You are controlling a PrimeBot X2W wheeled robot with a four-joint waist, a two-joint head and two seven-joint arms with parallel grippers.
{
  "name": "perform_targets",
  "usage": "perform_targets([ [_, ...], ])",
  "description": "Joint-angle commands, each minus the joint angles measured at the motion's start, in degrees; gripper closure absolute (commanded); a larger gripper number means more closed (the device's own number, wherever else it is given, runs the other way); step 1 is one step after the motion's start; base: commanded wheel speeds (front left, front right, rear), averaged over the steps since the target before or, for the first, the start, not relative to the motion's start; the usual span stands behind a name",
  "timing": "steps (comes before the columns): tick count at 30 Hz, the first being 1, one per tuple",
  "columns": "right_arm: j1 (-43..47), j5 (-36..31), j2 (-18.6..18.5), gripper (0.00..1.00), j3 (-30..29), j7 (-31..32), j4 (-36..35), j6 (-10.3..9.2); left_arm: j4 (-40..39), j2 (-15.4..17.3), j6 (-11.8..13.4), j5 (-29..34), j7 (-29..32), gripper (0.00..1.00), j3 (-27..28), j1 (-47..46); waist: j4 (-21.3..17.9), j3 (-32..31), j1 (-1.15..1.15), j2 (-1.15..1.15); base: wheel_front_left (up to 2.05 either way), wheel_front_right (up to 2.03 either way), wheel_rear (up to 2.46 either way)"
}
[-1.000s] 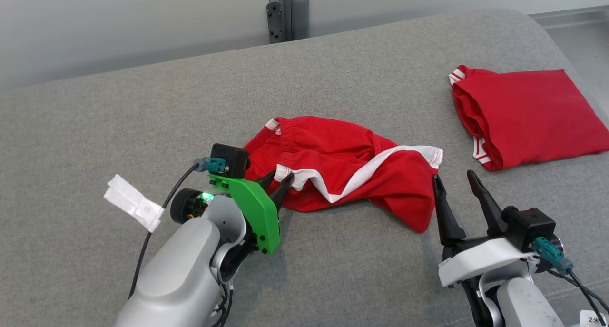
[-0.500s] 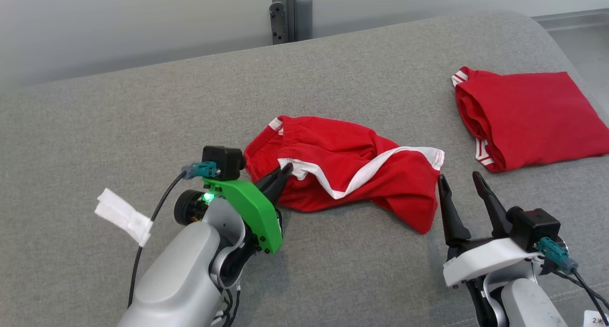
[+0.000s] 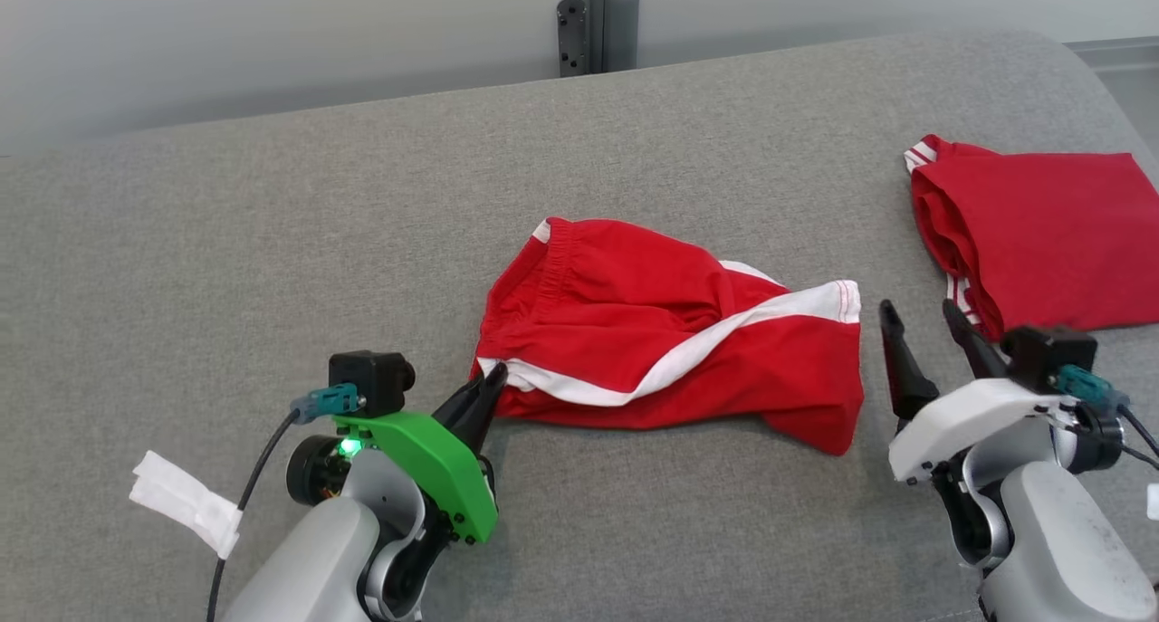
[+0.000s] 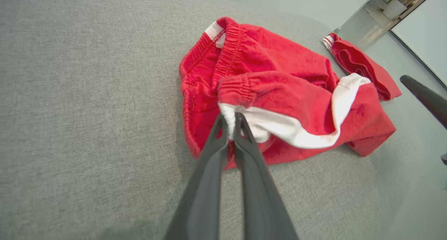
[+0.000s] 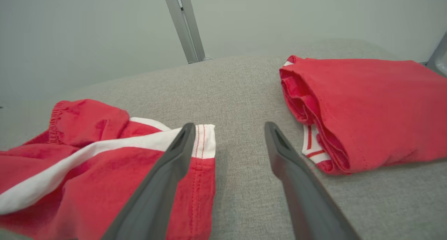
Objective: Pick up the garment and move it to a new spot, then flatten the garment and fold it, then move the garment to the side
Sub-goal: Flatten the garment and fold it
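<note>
Now: left gripper (image 4: 230, 121) clamped on garment (image 3: 652, 332) at white edge | right gripper (image 3: 917, 310) apart, seemingly just clear of hem.

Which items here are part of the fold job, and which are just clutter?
In play: crumpled red shorts; left tool, shut on their white edge; right tool, open beside them.
Lying about: folded red garment; white tag; metal post.
</note>
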Motion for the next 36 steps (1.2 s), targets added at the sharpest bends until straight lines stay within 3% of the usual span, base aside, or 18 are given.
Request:
perform_targets([
  [1,-1.1,1.2,-1.1,0.0,1.8,1.4,0.7,0.0,-0.3,0.5,0.3,-0.5,-0.2,1.0,0.0,1.2,0.8,0.0,0.0,0.0,0.0,0.0,0.0],
  [8,-4.5,6.4,-6.8,0.0,9.8,6.3,2.1,0.0,-0.3,1.0,1.4,-1.0,-0.9,1.0,0.1,4.0,2.6,-0.2,0.0,0.0,0.0,0.0,0.0],
  [19,-6.8,10.2,-11.2,0.0,20.6,8.1,-0.4,-0.01,0.7,0.8,1.6,-1.6,-1.9,1.0,0.1,5.3,3.9,-0.4,0.0,0.0,0.0,0.0,0.0],
  [27,-5.4,10.3,-11.3,0.0,22.6,10.3,-3.3,0.0,1.0,0.8,1.5,-1.7,-2.4,1.0,0.3,5.3,3.4,-0.1,0.0,0.0,0.0,0.0,0.0],
  [36,-8.6,10.4,-9.7,0.0,23.1,11.6,0.0,0.0,0.4,1.1,1.5,-1.9,-2.2,1.0,0.2,4.2,3.0,1.1,0.0,0.0,0.0,0.0,0.0],
])
